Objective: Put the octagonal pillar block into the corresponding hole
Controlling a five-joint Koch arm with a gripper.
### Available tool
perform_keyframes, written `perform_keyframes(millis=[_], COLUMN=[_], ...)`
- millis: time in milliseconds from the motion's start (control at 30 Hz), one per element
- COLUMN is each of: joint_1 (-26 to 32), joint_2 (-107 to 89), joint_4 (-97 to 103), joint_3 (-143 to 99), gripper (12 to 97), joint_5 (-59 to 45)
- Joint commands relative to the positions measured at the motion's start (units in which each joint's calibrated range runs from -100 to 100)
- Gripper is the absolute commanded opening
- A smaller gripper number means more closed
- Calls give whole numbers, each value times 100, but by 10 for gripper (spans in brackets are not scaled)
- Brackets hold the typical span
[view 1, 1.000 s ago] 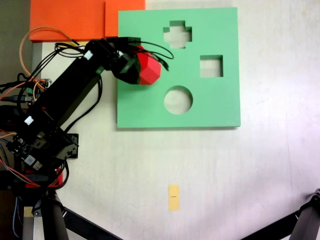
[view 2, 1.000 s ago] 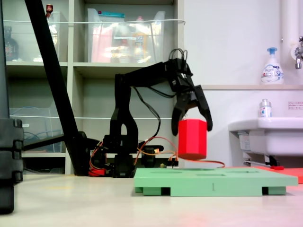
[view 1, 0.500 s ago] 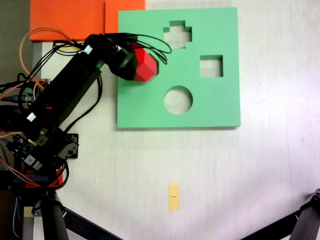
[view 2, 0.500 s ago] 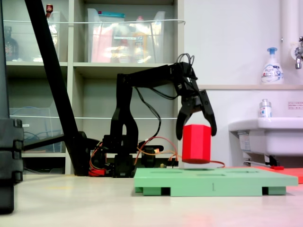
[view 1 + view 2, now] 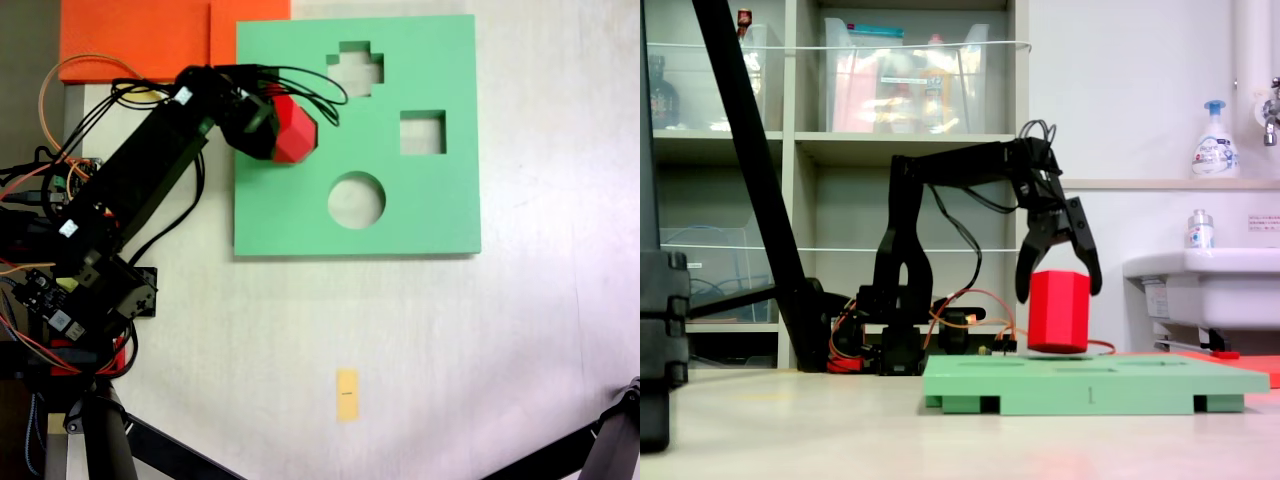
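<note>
Foam is the material of everything that matters here: the small bright red eight-sided foam prism [image 5: 1058, 311] hangs pinched between the two black jaws of the arm's gripper [image 5: 1059, 292], its base just above the flat green square foam board [image 5: 440, 215] without touching it, as the low side-on fixed view shows. In the top-down fixed view the red prism [image 5: 293, 129] sits over the board's upper-left area, at about ten o'clock from the round cutout [image 5: 356, 200] and at about seven o'clock from the cross-shaped cutout [image 5: 355, 68]; the square cutout [image 5: 422, 132] lies at three o'clock from it. The eight-sided opening cannot be seen (the block and gripper [image 5: 262, 125] cover that patch of board), so it probably lies directly beneath.

The step in hand looks like the final lowering. To do it well, the prism should stay upright, and its flat sides should be turned to match the edges of the opening before descent. Foam on foam grips, so a slow, straight drop matters; a corner catching on the rim would tilt the block. The jaws should spread only once the base is seated in the board.

An orange foam sheet [image 5: 135, 35] lies at eleven o'clock from the board.
</note>
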Motion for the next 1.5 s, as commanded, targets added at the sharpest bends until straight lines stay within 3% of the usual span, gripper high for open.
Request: perform_keyframes(millis=[0, 1467], joint_1=[34, 117], joint_2=[-22, 341], joint_4=[479, 865], joint_3=[209, -100], gripper=[385, 387], joint_5=[29, -190])
